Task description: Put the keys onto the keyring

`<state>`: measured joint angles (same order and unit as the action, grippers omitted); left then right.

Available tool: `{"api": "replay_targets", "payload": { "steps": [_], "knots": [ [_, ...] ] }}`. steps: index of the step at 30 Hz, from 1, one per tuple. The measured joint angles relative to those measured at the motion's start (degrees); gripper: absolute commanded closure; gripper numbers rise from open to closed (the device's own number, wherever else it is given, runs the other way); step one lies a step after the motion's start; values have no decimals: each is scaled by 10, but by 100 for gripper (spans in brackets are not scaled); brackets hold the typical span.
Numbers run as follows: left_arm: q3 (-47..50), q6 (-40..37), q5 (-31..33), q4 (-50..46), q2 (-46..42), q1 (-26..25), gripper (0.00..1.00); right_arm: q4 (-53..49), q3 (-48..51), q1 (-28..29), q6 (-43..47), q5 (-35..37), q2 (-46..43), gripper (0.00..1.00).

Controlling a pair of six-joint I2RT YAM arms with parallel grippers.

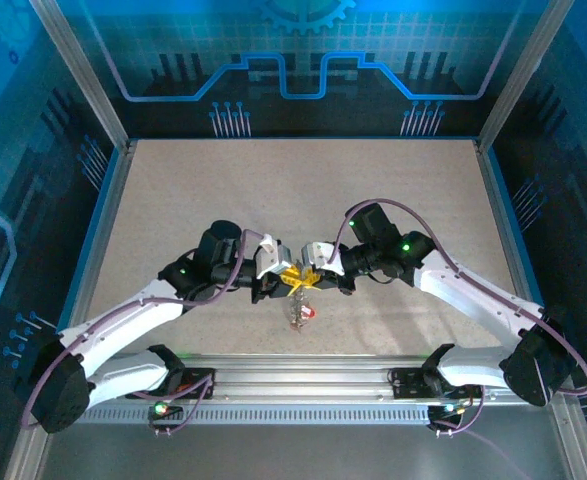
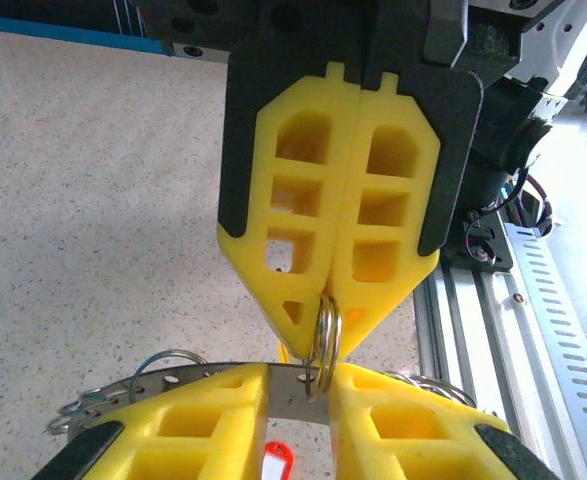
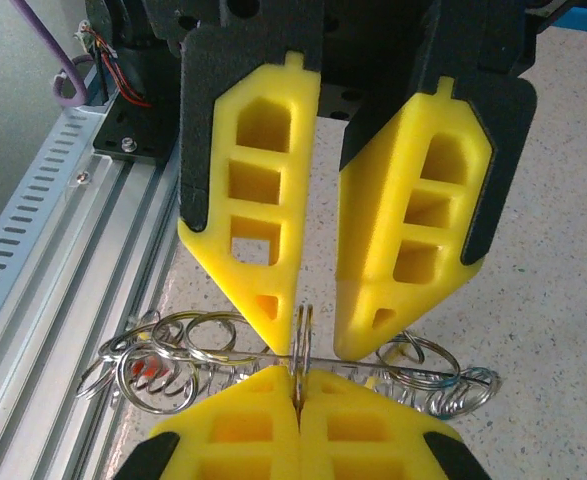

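Closest to the arm bases, a red key tag (image 1: 306, 313) dangles under the keyring (image 3: 233, 353), which sits where the two grippers meet, over the near part of the table (image 1: 293, 190). The right gripper (image 3: 300, 385) is clamped on the keyring at one small ring of its rim. The left gripper (image 2: 301, 375) faces it with its fingers slightly apart, astride that same ring.
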<state>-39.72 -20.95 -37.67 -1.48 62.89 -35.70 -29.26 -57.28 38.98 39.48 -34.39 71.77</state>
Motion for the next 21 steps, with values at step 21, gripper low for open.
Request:
{"api": "replay_targets", "payload": {
  "steps": [21],
  "knots": [
    [-30,-33,3,-28,2,-7,94,-3,0,0,5,10,6,100]
  ]
}}
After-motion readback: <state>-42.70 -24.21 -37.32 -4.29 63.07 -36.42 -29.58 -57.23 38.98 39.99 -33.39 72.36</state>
